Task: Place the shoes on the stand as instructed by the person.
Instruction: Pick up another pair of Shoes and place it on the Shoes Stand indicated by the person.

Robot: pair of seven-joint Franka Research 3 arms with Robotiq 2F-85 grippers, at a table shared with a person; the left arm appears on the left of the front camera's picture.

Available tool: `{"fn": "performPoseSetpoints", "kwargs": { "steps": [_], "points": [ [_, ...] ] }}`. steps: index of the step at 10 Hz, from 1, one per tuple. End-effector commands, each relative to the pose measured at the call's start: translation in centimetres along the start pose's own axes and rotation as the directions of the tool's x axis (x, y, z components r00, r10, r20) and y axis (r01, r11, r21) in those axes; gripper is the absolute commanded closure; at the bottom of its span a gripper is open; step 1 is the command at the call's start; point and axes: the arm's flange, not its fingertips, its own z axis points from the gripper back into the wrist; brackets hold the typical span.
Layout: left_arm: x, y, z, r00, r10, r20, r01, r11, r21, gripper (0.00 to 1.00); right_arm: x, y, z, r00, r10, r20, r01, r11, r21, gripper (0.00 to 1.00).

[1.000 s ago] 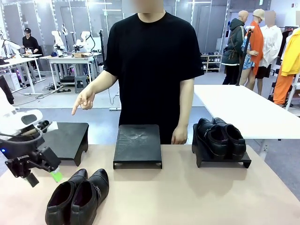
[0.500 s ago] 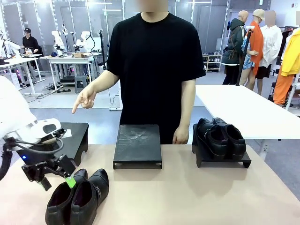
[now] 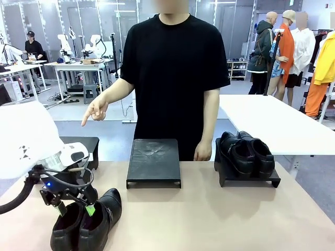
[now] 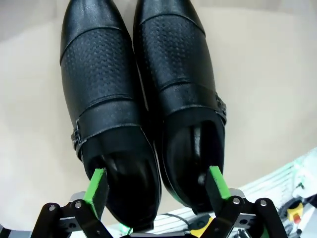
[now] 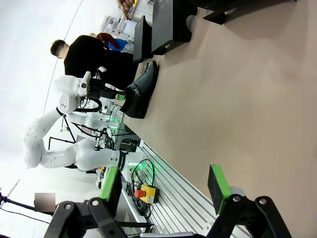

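A pair of glossy black shoes (image 3: 86,219) lies side by side on the table at the near left, also seen from above (image 4: 106,99). My left gripper (image 3: 76,209) hangs just over their heel ends, open. In the left wrist view the left gripper (image 4: 156,184) spreads its green pads (image 4: 96,186) over the two shoe openings, holding nothing. A second pair of shoes (image 3: 246,154) sits on the right stand (image 3: 250,180). The person's hand (image 3: 94,111) points down toward the left stand (image 3: 86,146). My right gripper (image 5: 164,183) is open above bare table.
An empty black middle stand (image 3: 153,162) stands between the other two at the table's far side. The person's other hand (image 3: 200,151) rests at the far edge. A white table (image 3: 272,120) stands behind at the right. The tan tabletop (image 3: 209,214) is bare in front.
My left arm has swung right and down from the table's left edge, bringing its open gripper over the heel ends of the near shoes. The person's pointing hand has stayed put.
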Motion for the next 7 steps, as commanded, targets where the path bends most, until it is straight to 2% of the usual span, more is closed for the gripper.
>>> {"fn": "performPoseSetpoints", "kwargs": {
  "steps": [1, 4, 5, 6, 7],
  "points": [
    [0.4, -0.5, -1.6, 0.999, 0.024, 0.022, -0.025, 0.999, 0.035, 0.0, -0.2, 0.5, 0.1, 1.0, -0.012, -0.007, 0.012, 1.0, -0.002, 0.11],
    [0.2, -1.0, -3.2, 1.0, 0.021, 0.019, -0.022, 0.998, 0.059, 0.0, -0.2, 0.5, 0.1, 1.0, -0.012, -0.007, 0.012, 1.0, -0.002, 0.11],
    [0.2, -1.0, -3.4, 1.0, 0.024, 0.018, -0.025, 0.998, 0.06, 0.09, -0.2, 0.5, 0.1, 1.0, -0.012, -0.007, 0.012, 1.0, -0.002, 0.11],
    [0.0, -1.2, -3.7, 1.0, 0.007, 0.011, -0.008, 0.998, 0.054, 0.45, -0.2, 0.5, 0.1, 1.0, -0.012, -0.007, 0.012, 1.0, -0.002, 0.11],
    [-0.1, -1.3, -4.1, 1.0, 0.01, -0.001, -0.009, 0.998, 0.067, 0.68, -0.2, 0.5, 0.1, 1.0, -0.012, -0.007, 0.012, 1.0, -0.002, 0.11]
  ]
}}
